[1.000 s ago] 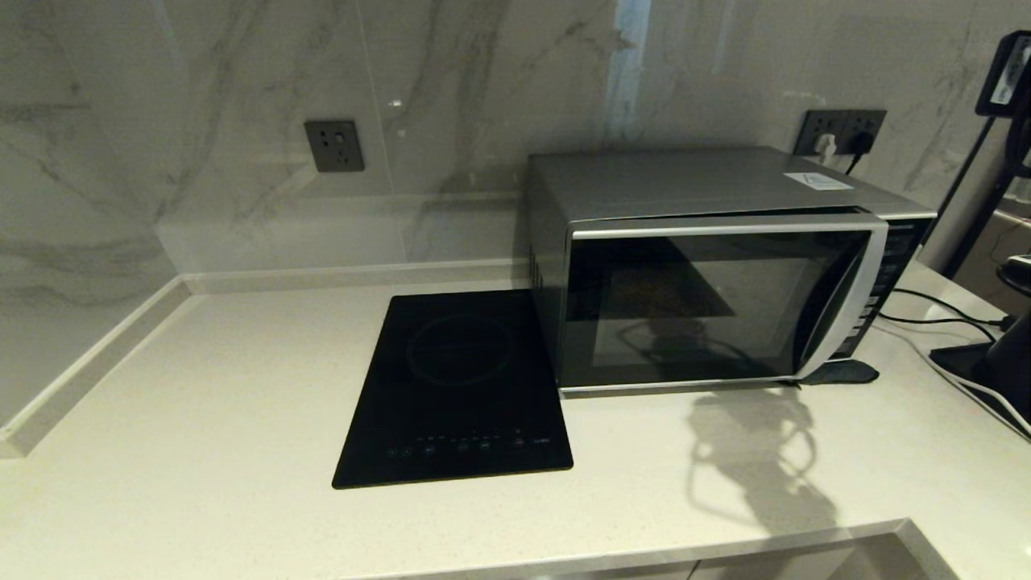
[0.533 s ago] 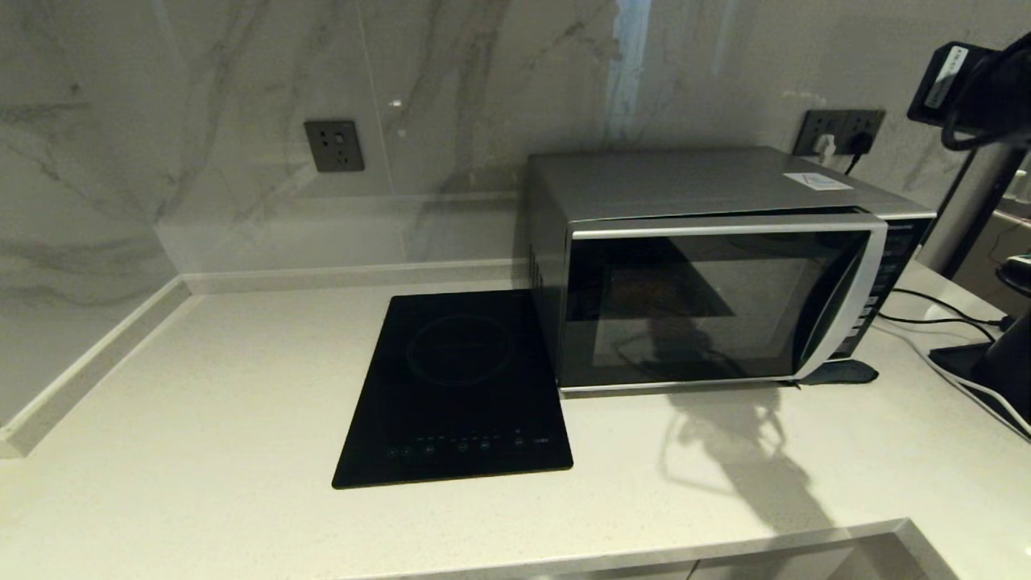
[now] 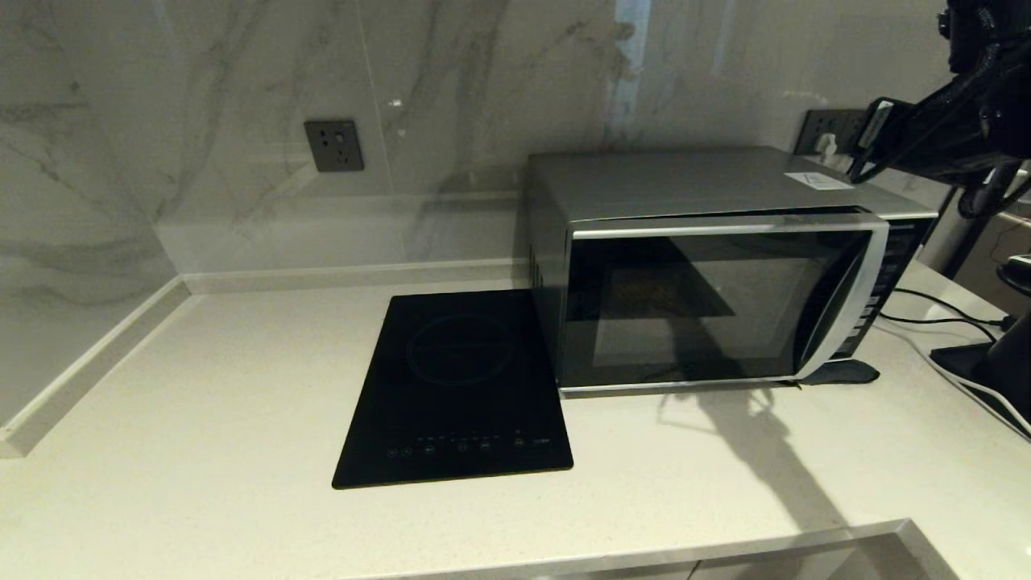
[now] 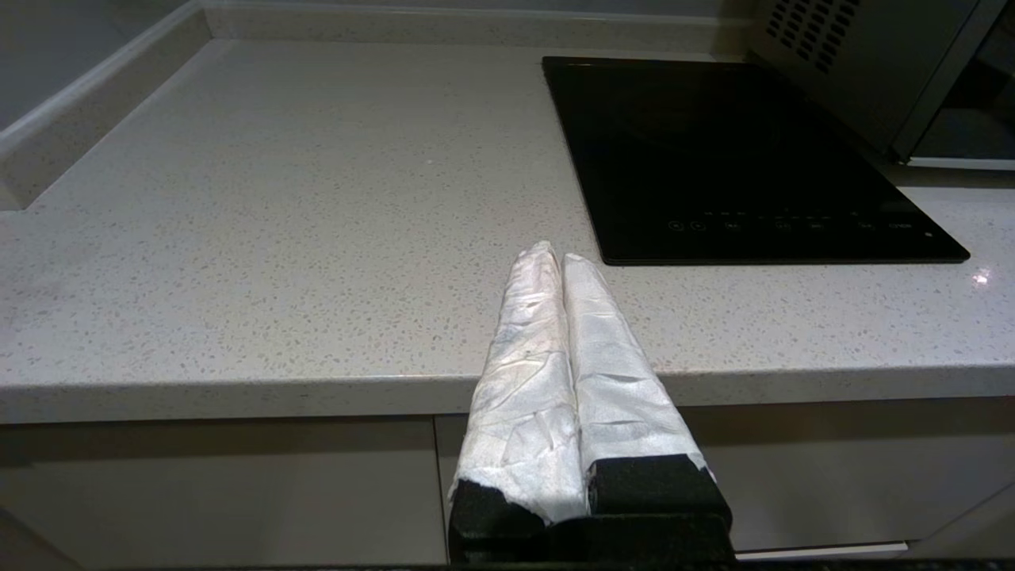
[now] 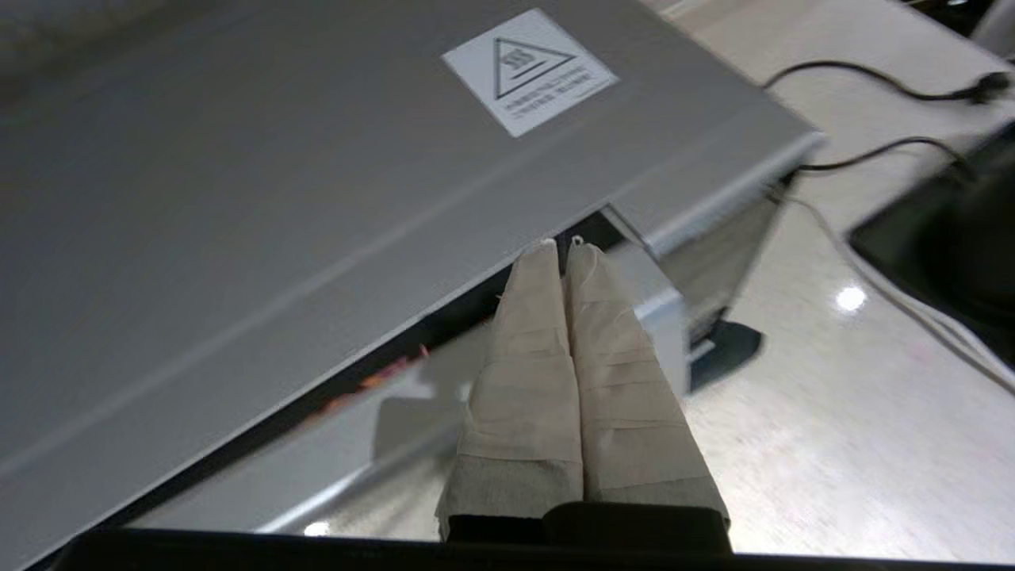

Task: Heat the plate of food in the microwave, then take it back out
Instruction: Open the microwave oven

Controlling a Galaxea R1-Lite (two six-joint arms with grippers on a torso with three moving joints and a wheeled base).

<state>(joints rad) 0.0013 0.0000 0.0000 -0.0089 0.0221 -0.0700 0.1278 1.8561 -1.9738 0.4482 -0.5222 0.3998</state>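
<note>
Hovering above the front right corner of the microwave (image 3: 709,266), the right hand (image 5: 559,246) has its taped fingers (image 5: 531,333) pressed together and holds nothing. The door stands slightly ajar; orange glimpsed through the gap could be the plate of food (it cannot be made out for sure). The step in hand looks like opening the door, which calls for hooking its free edge beside the button panel (image 3: 890,278). The left hand (image 4: 553,252), likewise closed and empty, waits over the tabletop (image 4: 262,230) edge near the induction hob (image 3: 459,387).
</note>
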